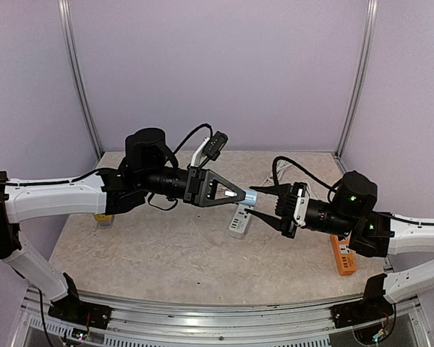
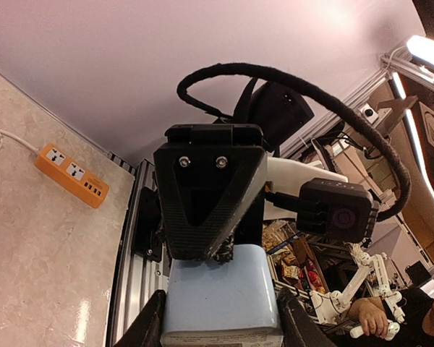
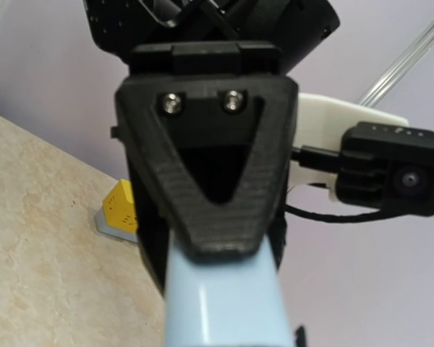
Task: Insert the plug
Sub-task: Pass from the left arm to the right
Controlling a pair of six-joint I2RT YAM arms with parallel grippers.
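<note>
The plug (image 1: 249, 196) is a pale blue block w/ smooth faces and rounded edges. It is up in the air over the counter (image 1: 145, 253), between the two arms, approx. above the white power strip (image 1: 239, 221) that lies there. The left end effector (image 1: 239, 195) is narrow and clamps the plug; in the left wrist view its black fingers (image 2: 149, 322) sit on both sides of the block. The right end effector (image 1: 259, 203) faces it from the opposite end, w/ one finger on each side of the plug's tip. They do not press on it yet. An orange power strip (image 1: 341, 254) lies on the counter near the right arm. A small yellow object (image 1: 103, 217) is at the left side, partly hidden by the left arm.
</note>
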